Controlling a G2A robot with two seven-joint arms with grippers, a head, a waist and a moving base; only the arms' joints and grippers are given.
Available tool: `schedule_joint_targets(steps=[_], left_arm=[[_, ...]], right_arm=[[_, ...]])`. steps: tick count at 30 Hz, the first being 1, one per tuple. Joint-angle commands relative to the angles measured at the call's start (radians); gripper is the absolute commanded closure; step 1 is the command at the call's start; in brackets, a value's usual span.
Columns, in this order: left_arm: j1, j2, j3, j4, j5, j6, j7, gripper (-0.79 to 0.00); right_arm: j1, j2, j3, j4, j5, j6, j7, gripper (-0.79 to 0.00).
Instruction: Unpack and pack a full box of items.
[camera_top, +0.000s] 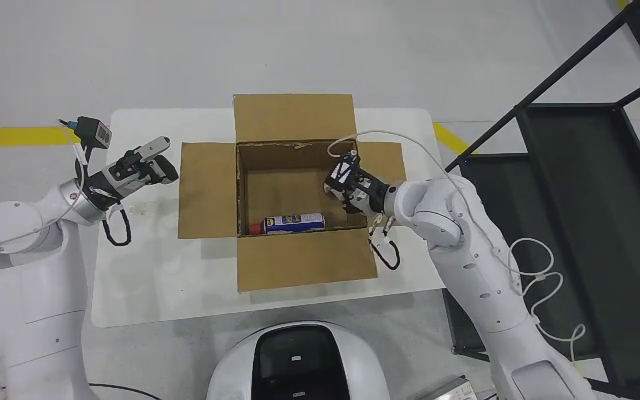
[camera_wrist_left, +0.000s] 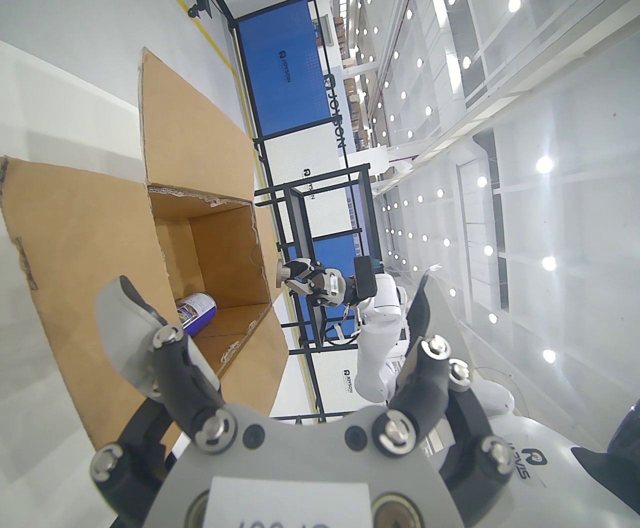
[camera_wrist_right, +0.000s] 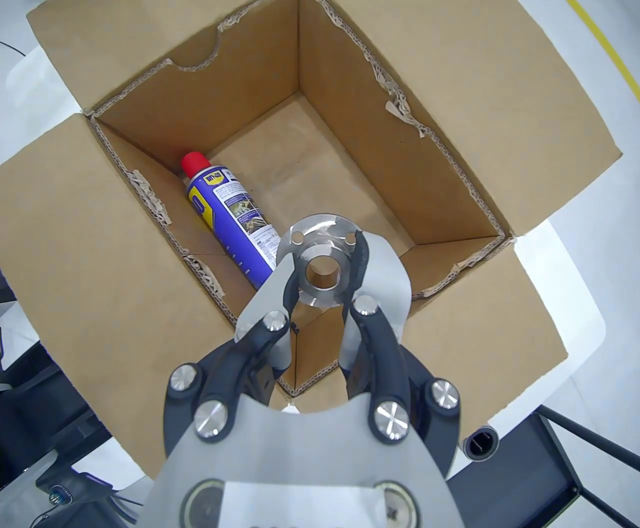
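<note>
Right wrist view: my right fingers (camera_wrist_right: 385, 280) grip a metal flange (camera_wrist_right: 320, 231); below them the box (camera_wrist_right: 350, 100) holds a spray can (camera_wrist_right: 227, 210). Left fingers (camera_wrist_left: 125, 320) spread.

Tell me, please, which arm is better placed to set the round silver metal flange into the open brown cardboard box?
Right: the right gripper is shut on the round silver metal flange above the open brown cardboard box, while the left gripper hangs open outside it.

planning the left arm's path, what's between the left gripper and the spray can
An opened flap and a side wall of the box lie between the left gripper and the spray can, as the top view shows.
</note>
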Motion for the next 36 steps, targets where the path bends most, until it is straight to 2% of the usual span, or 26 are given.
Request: schedule_joint_targets(steps=[1,9,12,19,24,29,36], left_arm=[[0.009,0.001,-0.004,-0.002,-0.011,0.013,0.035,-0.785],[0.009,0.028,-0.098,0.024,0.003,0.007,0.118,-0.785],[0.007,0.033,-0.109,0.033,0.005,0.003,0.123,-0.785],[0.007,0.033,-0.109,0.033,0.005,0.003,0.123,-0.785],[0.007,0.033,-0.109,0.033,0.005,0.003,0.123,-0.785],[0.007,0.033,-0.109,0.033,0.005,0.003,0.123,-0.785],[0.007,0.033,-0.109,0.033,0.005,0.003,0.123,-0.785]], right_arm=[[0.0,0.0,0.0,0.0,0.0,0.0,0.0,0.0],[0.0,0.0,0.0,0.0,0.0,0.0,0.0,0.0],[-0.007,0.002,0.011,0.001,-0.007,0.011,-0.013,0.0],[-0.146,0.039,0.252,-0.123,0.033,0.017,0.013,0.0],[-0.274,0.056,0.412,-0.152,0.019,0.072,0.014,0.0],[-0.358,0.064,0.486,-0.095,-0.029,0.125,-0.03,0.0],[-0.382,0.062,0.441,0.071,-0.151,0.222,-0.13,0.0]])
